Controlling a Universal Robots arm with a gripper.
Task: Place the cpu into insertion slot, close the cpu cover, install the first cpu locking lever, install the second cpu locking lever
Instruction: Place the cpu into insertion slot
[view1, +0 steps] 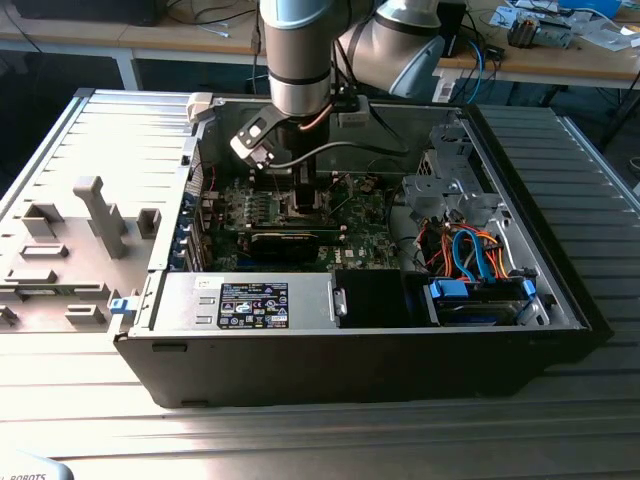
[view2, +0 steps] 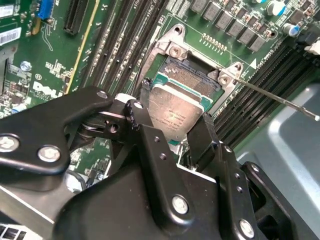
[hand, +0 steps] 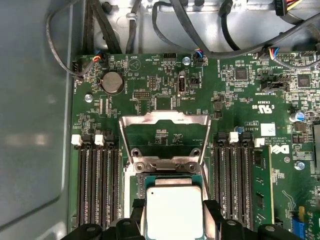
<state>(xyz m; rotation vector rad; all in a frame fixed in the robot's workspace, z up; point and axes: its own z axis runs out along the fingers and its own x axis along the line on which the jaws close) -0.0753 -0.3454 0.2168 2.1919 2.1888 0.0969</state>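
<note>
The claw (view2: 170, 125) grips the cpu (view2: 175, 107) over the insertion slot (view2: 190, 77), cpu cover (hand: 150, 119) open.

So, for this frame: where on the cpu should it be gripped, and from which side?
By two opposite side edges, coming straight down from above. The cpu is a thin flat square lying face-up over the insertion slot, so only its edges offer purchase. The pincer brackets it that way, one finger against each side, with the cpu cover swung open, clear of it.
</note>
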